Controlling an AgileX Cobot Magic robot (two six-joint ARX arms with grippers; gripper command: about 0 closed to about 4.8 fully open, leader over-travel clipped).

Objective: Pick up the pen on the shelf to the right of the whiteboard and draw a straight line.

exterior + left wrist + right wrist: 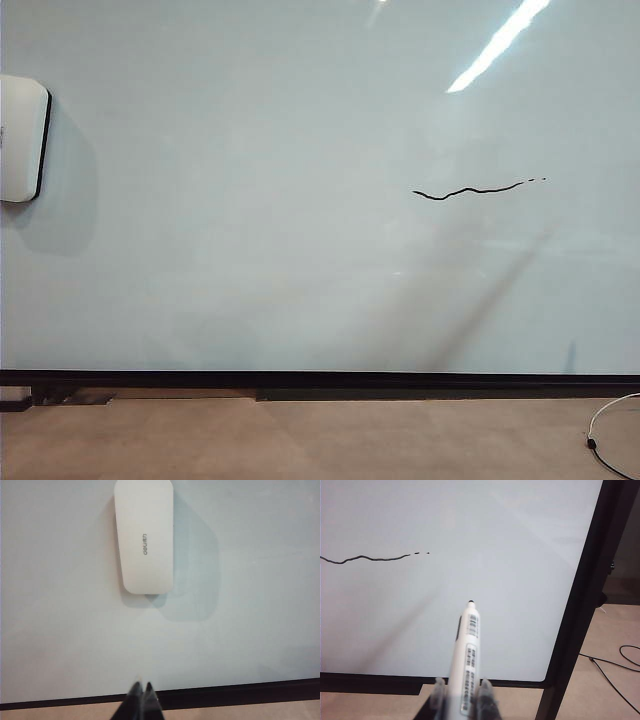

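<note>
A large glossy whiteboard (250, 250) fills the exterior view, with a black strip along its lower edge above a tan floor (300, 440). On the board, right of centre, sits the straight line (470, 190): a thin black stroke, roughly level but a little wavy, breaking into small dashes at its right end. Neither arm appears in this view.

In the right wrist view, the right gripper (462, 692) is clamped on the pen (466, 660), its two pale fingers (439, 692) pressing either side of the whitish barrel. The pen points at the whiteboard (470, 540) with its dark tip held clear of the surface, below the line (370, 558) and nearer the board's black side frame (580, 605). Since the stroke is already drawn and the tip is off the board, the drawing step looks finished, and the pen is probably held back so as not to smudge or add marks.

In the left wrist view, the left gripper (142, 689) has its dark fingertips (134, 690) pressed together, holding nothing, low before the whiteboard (60, 630). It appears simply parked out of the way. Above it a small white rounded pad (145, 535) clings to the board; the same pad (22, 138) is cut off at the exterior view's left edge.

The shelf the pen came from cannot be made out. The lettering on the pen is too small to read. A cable (605, 440) lies on the floor at the right, partly cropped.
</note>
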